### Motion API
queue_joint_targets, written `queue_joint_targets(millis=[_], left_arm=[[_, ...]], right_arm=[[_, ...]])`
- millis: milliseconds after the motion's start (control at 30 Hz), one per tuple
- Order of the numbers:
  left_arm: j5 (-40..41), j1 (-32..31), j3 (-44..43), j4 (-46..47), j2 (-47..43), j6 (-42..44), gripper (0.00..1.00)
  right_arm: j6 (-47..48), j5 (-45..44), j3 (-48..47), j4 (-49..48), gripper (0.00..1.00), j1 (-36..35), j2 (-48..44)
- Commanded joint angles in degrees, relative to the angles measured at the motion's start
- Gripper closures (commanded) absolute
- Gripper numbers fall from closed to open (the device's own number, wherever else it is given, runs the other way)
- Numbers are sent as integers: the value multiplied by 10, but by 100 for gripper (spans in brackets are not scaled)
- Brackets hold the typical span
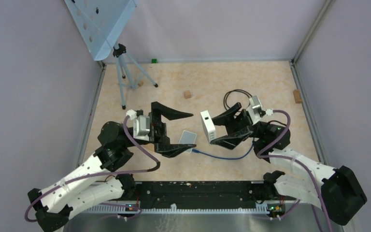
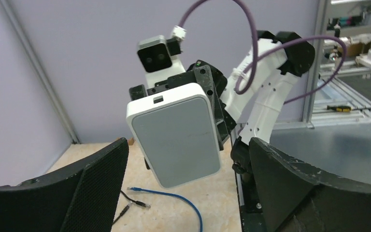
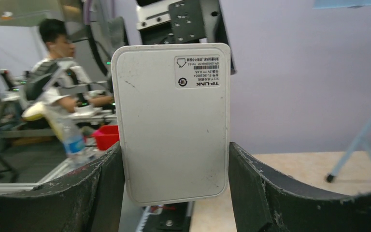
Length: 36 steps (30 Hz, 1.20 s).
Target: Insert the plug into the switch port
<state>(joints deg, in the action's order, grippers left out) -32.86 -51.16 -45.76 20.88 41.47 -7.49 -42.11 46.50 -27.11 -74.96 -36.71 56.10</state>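
- Between right gripper (image 3: 174, 164) fingers: white switch (image 3: 174, 121), clamped.
- Left of switch: left gripper (image 1: 191, 129), spread wide, empty.
- Below switch: blue cable (image 1: 222, 157) plug (image 2: 136, 189), apparently loose.

A light-blue tripod (image 1: 121, 82) stands near the tabletop's (image 1: 207, 77) far left corner, one wooden block (image 1: 187, 94) lies toward the far edge, and a second block (image 1: 297, 95) sits by the right edge.

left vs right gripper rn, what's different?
1. The left gripper stands wide open; the right gripper is only partly closed.
2. The left gripper is empty; the right gripper holds the white switch, one finger on each long side.

Shared: both have black curved fingers, they point at each other, and neither touches the blue cable on the table.
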Motion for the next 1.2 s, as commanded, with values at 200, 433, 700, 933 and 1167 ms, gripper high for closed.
queue_joint_targets(millis=[200,433,700,933,1167], left_arm=[[-162,-3,-55,56,59,67,4],[-194,-3,-74,57,92,68,14],[-272,-3,-96,41,127,68,36],[-311,-3,-112,14,142,84,61],[-317,-3,-120,-33,141,123,99]], right_arm=[[-224,148,-63,-235,100,-11,53],[-215,167,-67,-233,100,-21,53],[-216,179,-73,-229,100,-24,49],[-201,185,-72,-213,100,-24,50],[-187,212,-89,-194,97,-24,59]])
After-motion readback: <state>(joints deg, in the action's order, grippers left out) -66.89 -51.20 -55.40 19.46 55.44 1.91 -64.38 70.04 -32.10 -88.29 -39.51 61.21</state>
